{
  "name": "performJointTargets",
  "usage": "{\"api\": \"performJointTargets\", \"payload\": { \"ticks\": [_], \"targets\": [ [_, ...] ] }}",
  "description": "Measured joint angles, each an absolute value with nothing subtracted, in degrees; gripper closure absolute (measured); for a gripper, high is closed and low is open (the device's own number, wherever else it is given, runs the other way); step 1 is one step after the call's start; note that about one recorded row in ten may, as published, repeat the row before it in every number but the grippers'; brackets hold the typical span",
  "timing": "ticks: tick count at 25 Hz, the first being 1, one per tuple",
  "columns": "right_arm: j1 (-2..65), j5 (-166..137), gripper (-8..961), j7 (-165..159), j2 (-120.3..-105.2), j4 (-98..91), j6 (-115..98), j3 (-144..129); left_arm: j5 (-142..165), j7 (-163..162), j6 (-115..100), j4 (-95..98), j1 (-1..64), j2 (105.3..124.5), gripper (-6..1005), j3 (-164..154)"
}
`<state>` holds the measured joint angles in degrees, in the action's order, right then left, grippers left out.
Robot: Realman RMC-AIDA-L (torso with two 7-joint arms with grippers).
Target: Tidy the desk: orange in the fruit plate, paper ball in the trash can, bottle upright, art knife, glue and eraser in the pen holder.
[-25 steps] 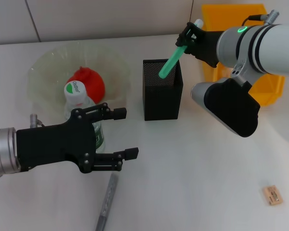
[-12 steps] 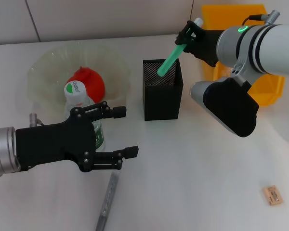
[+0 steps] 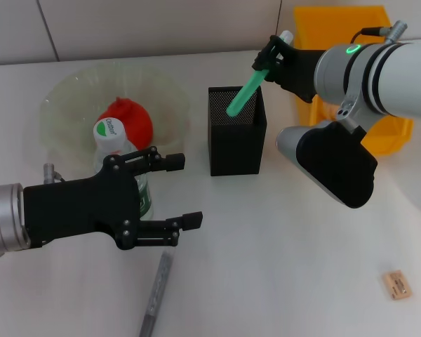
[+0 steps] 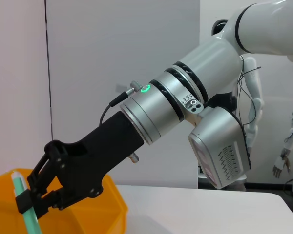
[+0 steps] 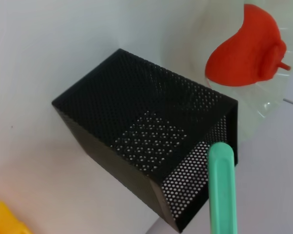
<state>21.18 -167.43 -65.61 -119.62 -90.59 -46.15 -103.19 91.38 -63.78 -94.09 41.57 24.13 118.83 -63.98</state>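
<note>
glue (image 3: 247, 90): green | pen holder (image 3: 237, 140): black mesh | orange (image 3: 128, 121): red-orange | trash can (image 3: 351, 28): yellow

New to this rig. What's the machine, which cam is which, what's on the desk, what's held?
It is a two-armed robot. The head view looks down from its head; the other two come from wrist cameras. The right pincer is shut on a green glue stick, its lower end over the black pen holder. The left pincer hangs open beside an upright bottle. Also there: a clear plate holding a red-orange fruit, a grey knife, an eraser and a yellow bin.
</note>
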Motion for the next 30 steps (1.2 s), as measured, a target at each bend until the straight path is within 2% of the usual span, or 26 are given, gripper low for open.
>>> {"api": "performJointTargets", "payload": {
  "ticks": [18,22,30],
  "targets": [
    [21.76,-167.43,755,-65.30,-119.62,-89.67,-45.71,-103.03,91.31,-63.28,-94.13,41.12,24.14,118.92,135,-63.98],
    [21.88,-167.43,599,-65.25,-119.62,-89.14,-43.30,-103.00,91.31,-63.28,-94.13,41.13,24.11,118.91,135,-63.98],
    [21.67,-167.37,595,-67.96,-119.62,-88.43,-36.67,-102.73,91.32,-63.28,-94.13,41.13,24.08,118.91,135,-63.98]
  ]
}}
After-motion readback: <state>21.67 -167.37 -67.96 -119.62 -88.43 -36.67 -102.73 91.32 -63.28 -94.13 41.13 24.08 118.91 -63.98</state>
